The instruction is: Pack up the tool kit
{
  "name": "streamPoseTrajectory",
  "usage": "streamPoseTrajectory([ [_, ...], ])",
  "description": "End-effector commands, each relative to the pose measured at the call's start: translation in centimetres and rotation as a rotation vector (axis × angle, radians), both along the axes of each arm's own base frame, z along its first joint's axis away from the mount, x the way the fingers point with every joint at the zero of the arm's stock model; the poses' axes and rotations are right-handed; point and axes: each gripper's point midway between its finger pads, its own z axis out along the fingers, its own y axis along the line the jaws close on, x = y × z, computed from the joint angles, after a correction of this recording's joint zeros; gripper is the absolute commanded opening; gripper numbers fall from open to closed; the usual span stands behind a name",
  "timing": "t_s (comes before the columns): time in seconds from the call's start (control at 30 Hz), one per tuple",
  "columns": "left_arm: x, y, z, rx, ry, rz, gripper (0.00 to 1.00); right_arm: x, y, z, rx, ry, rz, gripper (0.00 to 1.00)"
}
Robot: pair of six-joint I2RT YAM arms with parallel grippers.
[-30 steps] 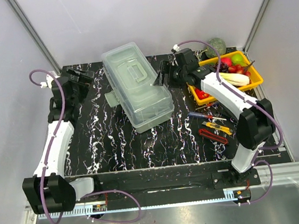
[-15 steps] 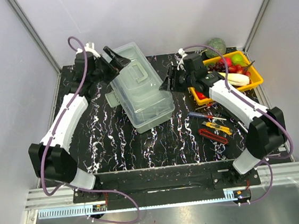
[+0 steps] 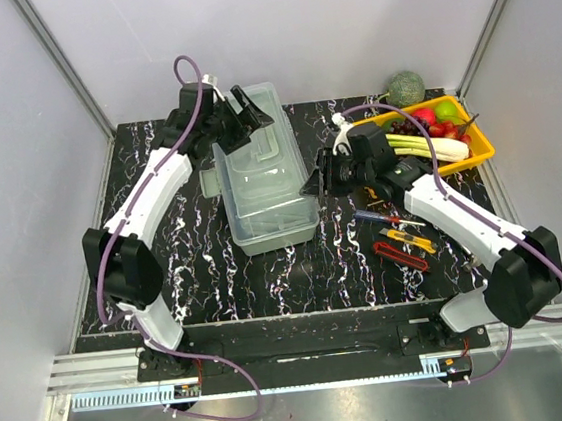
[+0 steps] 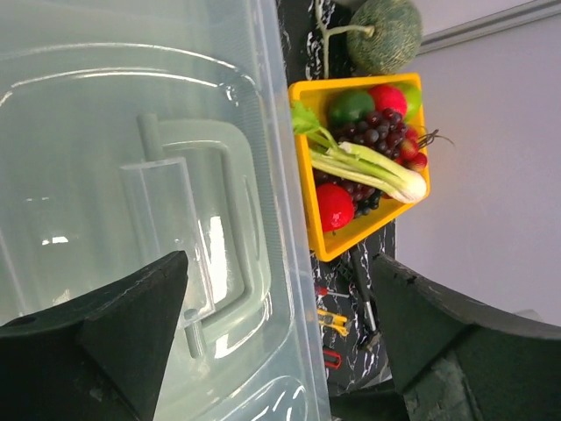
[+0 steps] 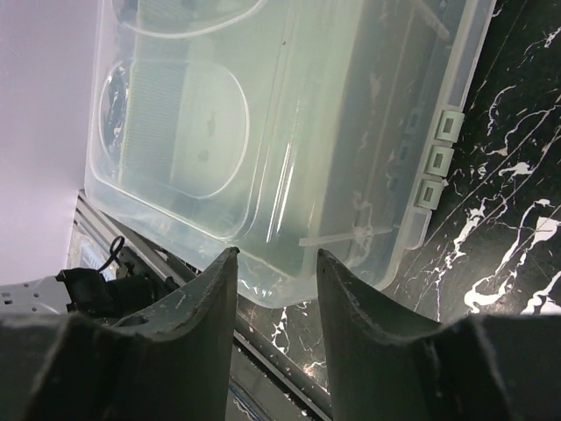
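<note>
The pale grey-green toolbox (image 3: 262,177) with its clear lid shut lies at the table's middle rear. My left gripper (image 3: 250,108) is open wide over the box's far end. In the left wrist view it (image 4: 280,298) straddles the lid's right edge beside the lid handle (image 4: 206,228). My right gripper (image 3: 320,178) is open and empty at the box's right side. In the right wrist view it (image 5: 276,263) points at the box's side wall (image 5: 289,132). A screwdriver (image 3: 387,217), a yellow knife (image 3: 410,240) and a red knife (image 3: 399,256) lie on the table to the right.
An orange-yellow tray (image 3: 478,153) of fruit and vegetables stands at the back right, with a green melon (image 3: 405,87) behind it. Grey walls close in the table on three sides. The box's latch faces the left arm.
My left arm swung from the rear left to over the toolbox's far end. The box turned squarer to the table. My right gripper moved nearer along the box's right side.
</note>
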Motion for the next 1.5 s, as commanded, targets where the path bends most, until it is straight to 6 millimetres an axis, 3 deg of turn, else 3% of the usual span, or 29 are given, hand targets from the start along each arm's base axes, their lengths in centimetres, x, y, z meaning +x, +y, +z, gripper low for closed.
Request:
streamPoseTrajectory([
  [0.0,0.4,-1.3,2.2,-0.018,-0.022,-0.019,0.87,-3.0,-2.2,-5.0,-0.176,0.130,0.004,0.46],
  [0.23,1.0,-3.3,1.9,0.075,-0.033,-0.043,0.77,-2.2,-3.1,-4.4,-0.204,0.082,-0.052,0.50],
  [0.53,2.1,-1.3,-2.1,0.215,0.088,0.109,0.61,-2.3,-4.1,-4.8,-0.238,0.065,-0.077,0.50],
  [0.6,2.3,-0.9,-2.8,0.232,0.095,0.135,0.61,-2.4,-4.2,-5.1,-0.240,0.069,-0.076,0.50],
  [0.77,2.6,-2.8,-4.0,0.185,0.124,0.065,0.61,-2.4,-4.2,-5.3,-0.244,0.068,-0.071,0.50],
  [0.9,3.1,-3.0,-4.6,0.184,0.133,0.069,0.60,-2.4,-4.1,-5.7,-0.247,0.073,-0.062,0.51],
  [1.03,3.2,-3.4,-4.4,0.171,0.131,0.049,0.61,-2.4,-4.1,-6.0,-0.251,0.075,-0.065,0.52],
  [1.27,2.3,-6.6,-2.8,-0.005,0.112,-0.130,0.62,-2.0,-4.2,-5.8,-0.255,0.067,-0.082,0.53],
  [1.47,1.5,-7.4,1.2,-0.254,-0.020,-0.220,0.61,-1.7,-4.2,-5.0,-0.247,0.054,-0.091,0.54],
])
